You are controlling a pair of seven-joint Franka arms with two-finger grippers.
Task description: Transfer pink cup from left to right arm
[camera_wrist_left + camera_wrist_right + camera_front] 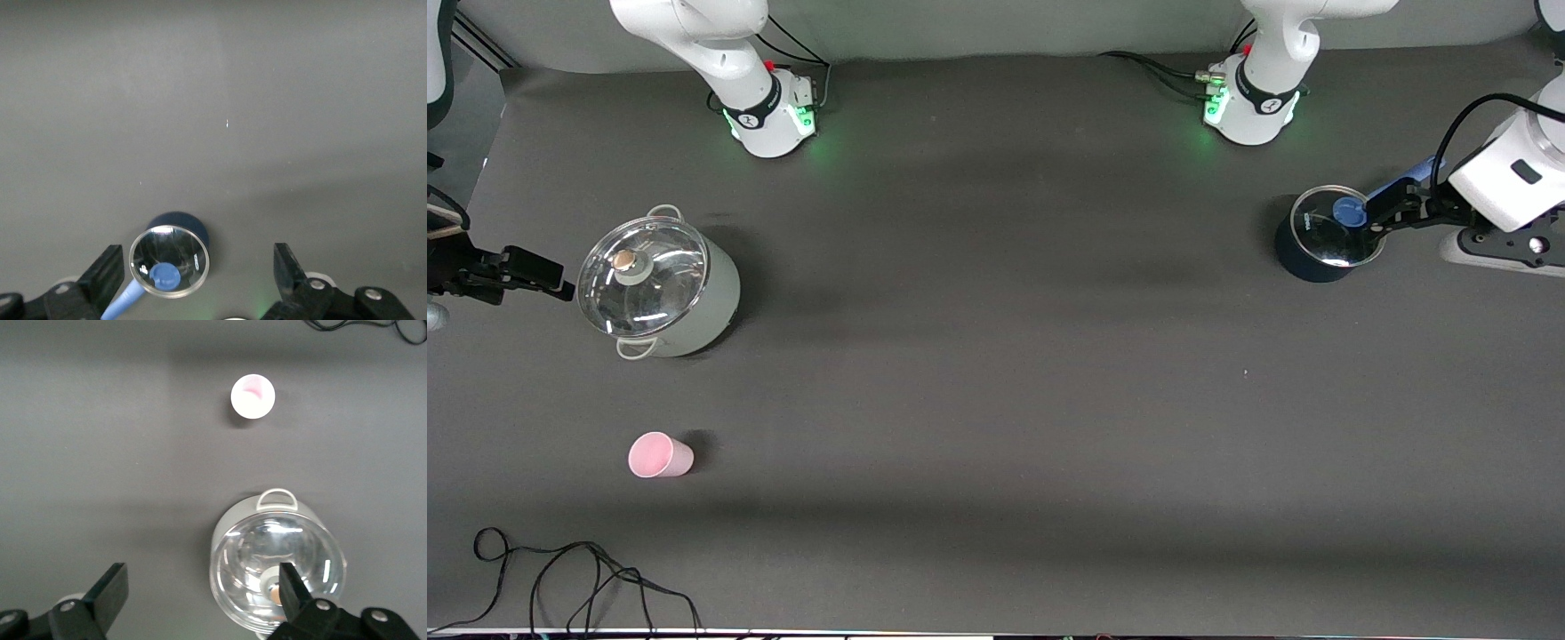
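The pink cup [660,455] stands upright on the dark table, nearer to the front camera than the white pot, at the right arm's end. It also shows in the right wrist view [253,396]. Neither gripper touches it. My right gripper [551,277] hangs open and empty in the air beside the white pot, at the table's edge; its jaws [201,577] stand wide apart. My left gripper [1383,213] is open and empty over the small dark blue pot at the left arm's end, with its jaws [197,260] wide apart.
A white pot with a glass lid [658,293] stands at the right arm's end [277,567]. A small dark blue pot with a glass lid and blue handle [1325,240] stands at the left arm's end [169,260]. A black cable [560,578] lies along the near edge.
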